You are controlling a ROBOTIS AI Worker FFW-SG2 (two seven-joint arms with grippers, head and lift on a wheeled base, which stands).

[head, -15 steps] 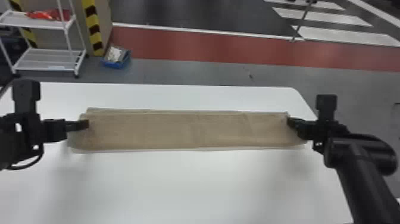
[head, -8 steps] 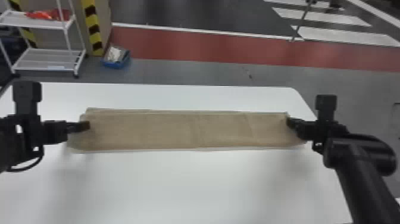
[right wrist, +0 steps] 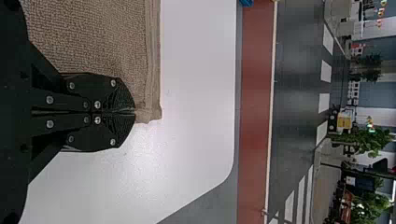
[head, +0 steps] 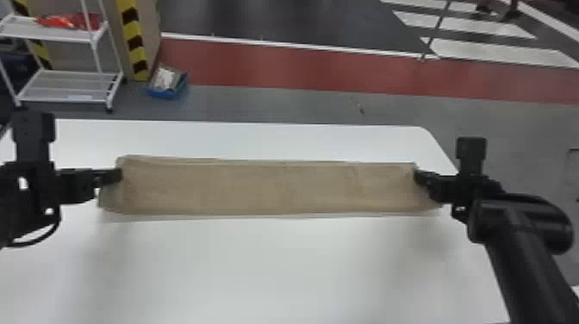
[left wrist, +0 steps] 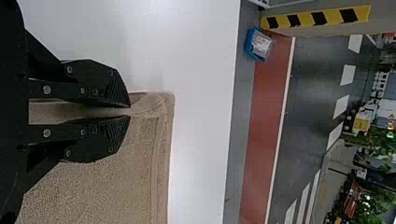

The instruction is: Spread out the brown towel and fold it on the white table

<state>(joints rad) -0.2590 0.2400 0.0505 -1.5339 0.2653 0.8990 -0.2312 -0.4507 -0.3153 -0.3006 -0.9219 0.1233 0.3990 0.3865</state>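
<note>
The brown towel (head: 275, 187) is a long, narrow strip lying from left to right across the white table (head: 275, 267). At its left end is my left gripper (head: 118, 173). In the left wrist view the left gripper (left wrist: 130, 112) has its fingers slightly parted, with a raised crease of towel (left wrist: 93, 186) at the gap. My right gripper (head: 417, 176) is at the strip's opposite end. The right wrist view has the right gripper (right wrist: 134, 112) shut on the towel's edge (right wrist: 93, 37), close to a corner.
Beyond the table's far edge stand a white wire shelf (head: 64, 84) and a blue box (head: 167, 82) on the floor. The table's rounded far right corner (head: 424, 129) lies behind the right gripper. White table surface shows in front of and behind the towel.
My left gripper has closed further, its tips still at the towel's left end. The towel and my right arm look almost unchanged.
</note>
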